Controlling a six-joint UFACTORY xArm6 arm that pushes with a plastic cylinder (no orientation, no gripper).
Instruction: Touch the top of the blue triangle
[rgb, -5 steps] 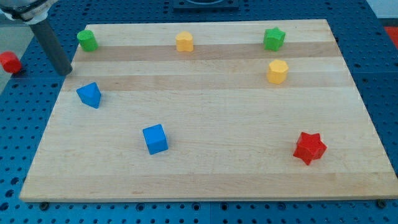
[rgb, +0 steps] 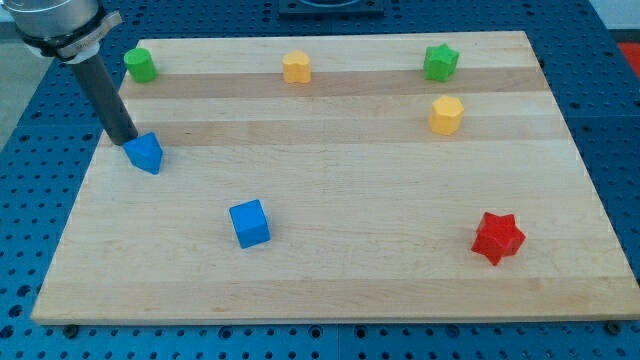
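The blue triangle (rgb: 145, 152) lies on the wooden board (rgb: 330, 240) at the view's left. My tip (rgb: 124, 140) is at the triangle's upper left edge, right against it or a hair apart. The dark rod rises from there toward the view's top left corner.
A blue cube (rgb: 249, 223) sits below and right of the triangle. A green block (rgb: 139, 64) is at the top left, a yellow block (rgb: 296, 67) at top middle, a green star (rgb: 440, 62) and yellow hexagon (rgb: 446, 115) at top right, a red star (rgb: 498, 237) at lower right.
My tip has moved down and to the right, from the board's left edge to the blue triangle's upper left side. The red block off the board's left edge is gone from view; the other blocks have not moved.
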